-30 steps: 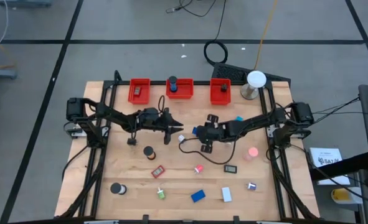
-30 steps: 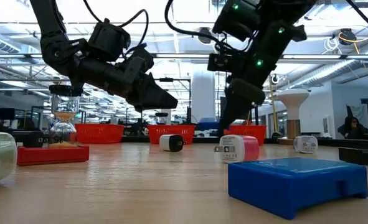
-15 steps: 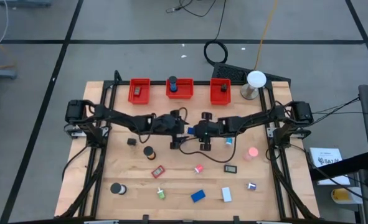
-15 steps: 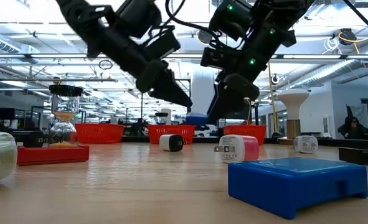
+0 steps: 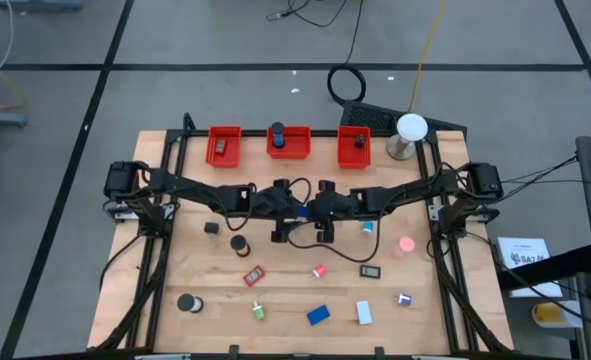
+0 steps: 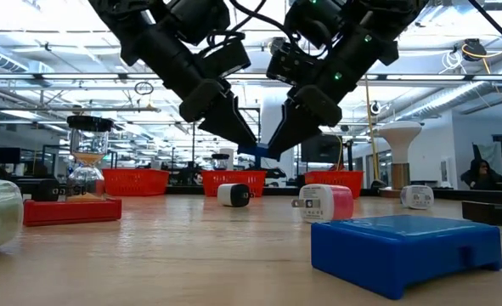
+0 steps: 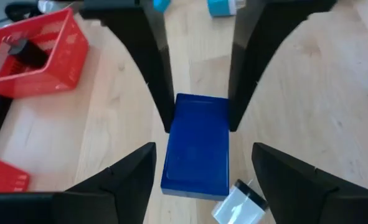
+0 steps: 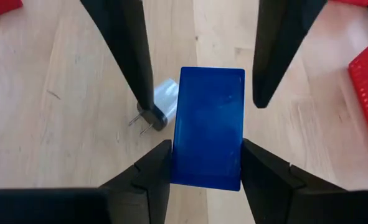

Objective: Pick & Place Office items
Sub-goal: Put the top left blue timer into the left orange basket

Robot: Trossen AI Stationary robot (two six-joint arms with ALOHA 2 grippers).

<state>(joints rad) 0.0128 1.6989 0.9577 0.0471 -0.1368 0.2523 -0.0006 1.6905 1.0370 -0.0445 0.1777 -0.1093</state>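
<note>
A blue rectangular block [image 8: 210, 124] hangs in the air over the table's middle [image 5: 301, 211], with my right gripper [image 8: 205, 165] shut on it. My left gripper [image 7: 202, 168] faces it from the table's left and is open. Its two fingers [image 8: 124, 56] stand on either side of the block's free end, a gap showing on each side. A white plug adapter [image 8: 162, 99] lies on the wood below the block. In the low view the two grippers meet tip to tip above the table, with a sliver of the block [image 6: 249, 151] between them. My right gripper pinches the block's two long sides [image 8: 179, 158] between its two fingers, near the end toward the table's right. The fingers slant down from the table's right. The block sticks out past the fingertips toward my left gripper, flat face up, clear of the table.
Three red bins [image 5: 224, 145] [image 5: 288, 141] [image 5: 353, 147] line the far edge, with a white dome [image 5: 411, 128] at the far right. Small items dot the near half: a black roll [image 5: 239, 243], a red piece [image 5: 253, 275], another blue block [image 5: 318, 315], a pink cylinder [image 5: 405, 245].
My left gripper has moved toward the table's right, up to the blue block, and has tipped from steep to slanting. My right gripper has tipped up from pointing down to slanting, and the block has gone a little toward the left.
</note>
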